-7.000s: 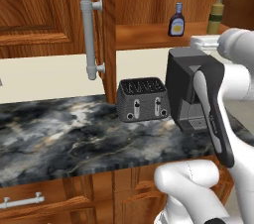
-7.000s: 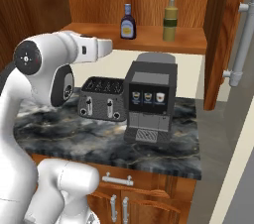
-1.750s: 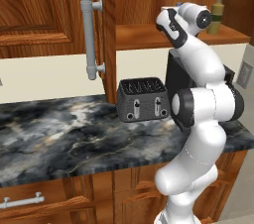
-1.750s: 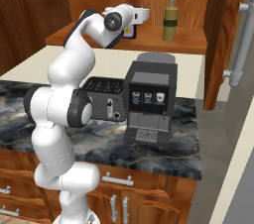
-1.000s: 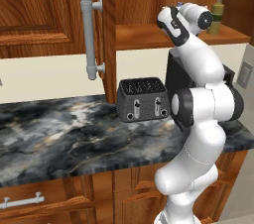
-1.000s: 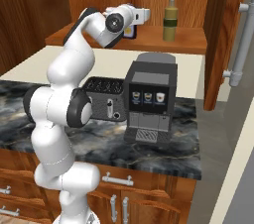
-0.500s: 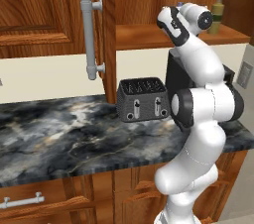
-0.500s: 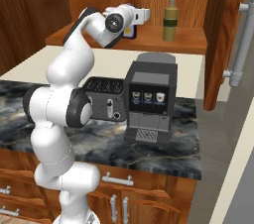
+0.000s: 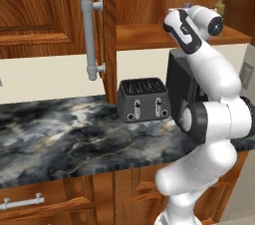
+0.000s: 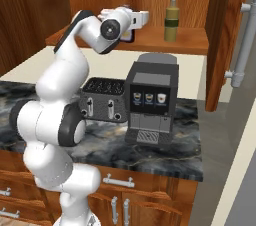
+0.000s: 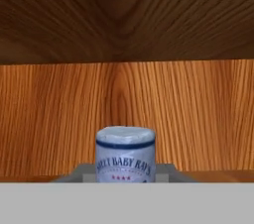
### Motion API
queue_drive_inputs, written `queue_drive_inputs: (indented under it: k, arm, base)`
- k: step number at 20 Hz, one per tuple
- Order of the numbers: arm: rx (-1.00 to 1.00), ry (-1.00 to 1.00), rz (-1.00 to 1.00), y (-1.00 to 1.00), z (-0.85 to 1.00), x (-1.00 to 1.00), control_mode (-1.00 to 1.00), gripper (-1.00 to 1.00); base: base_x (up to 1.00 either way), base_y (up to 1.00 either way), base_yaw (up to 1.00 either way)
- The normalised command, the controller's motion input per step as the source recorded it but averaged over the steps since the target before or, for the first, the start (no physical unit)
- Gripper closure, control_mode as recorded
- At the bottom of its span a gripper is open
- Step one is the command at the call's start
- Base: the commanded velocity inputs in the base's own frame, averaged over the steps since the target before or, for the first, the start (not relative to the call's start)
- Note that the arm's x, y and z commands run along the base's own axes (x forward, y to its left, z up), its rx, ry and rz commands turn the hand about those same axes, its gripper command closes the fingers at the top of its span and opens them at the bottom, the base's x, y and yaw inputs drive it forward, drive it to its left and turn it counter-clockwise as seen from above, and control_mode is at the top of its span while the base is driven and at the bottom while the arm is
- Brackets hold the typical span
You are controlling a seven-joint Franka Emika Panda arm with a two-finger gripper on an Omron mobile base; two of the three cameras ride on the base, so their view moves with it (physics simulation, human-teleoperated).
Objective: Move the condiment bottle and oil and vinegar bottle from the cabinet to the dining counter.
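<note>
Arm [image 10: 75, 55] reaching cabinet [image 10: 150, 40] shelf; oil and vinegar bottle [image 10: 171, 19] upright.

Arm raised high, hand [image 10: 131, 29] reaching level forward, fingers closed.

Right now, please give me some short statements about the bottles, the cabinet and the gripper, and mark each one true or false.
1. The oil and vinegar bottle stands upright on the cabinet shelf. True.
2. The gripper is shut on the condiment bottle. True.
3. The toaster stands to the right of the coffee machine in the right base view. False: it stands to its left.
4. The condiment bottle's cap is red. False: it is blue.
5. The cabinet door is closed. False: it stands open.
</note>
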Motion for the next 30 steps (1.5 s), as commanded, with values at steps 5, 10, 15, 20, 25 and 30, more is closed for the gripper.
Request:
queue_drive_inputs:
  k: [5, 10, 15, 20, 25, 30]
  arm:
    - [-0.02, -0.05, 0.09, 0.01, 0.00, -1.00, -1.00, 1.00]
    - [-0.01, 0.00, 0.14, 0.01, 0.00, -1.00, -1.00, 1.00]
    - [0.00, 0.03, 0.16, 0.03, 0.00, -1.00, -1.00, 1.00]
    - [0.00, 0.06, 0.12, 0.06, 0.00, -1.00, -1.00, 1.00]
    - [0.00, 0.08, 0.05, 0.11, 0.00, -0.91, -1.00, 1.00]
    - [0.00, 0.05, 0.05, 0.06, -0.02, -0.84, -1.00, 1.00]
  base:
    - [0.00, 0.00, 0.00]
    - [0.00, 0.00, 0.00]
    - [0.00, 0.00, 0.00]
    - [0.00, 0.00, 0.00]
    - [0.00, 0.00, 0.00]
    - [0.00, 0.00, 0.00]
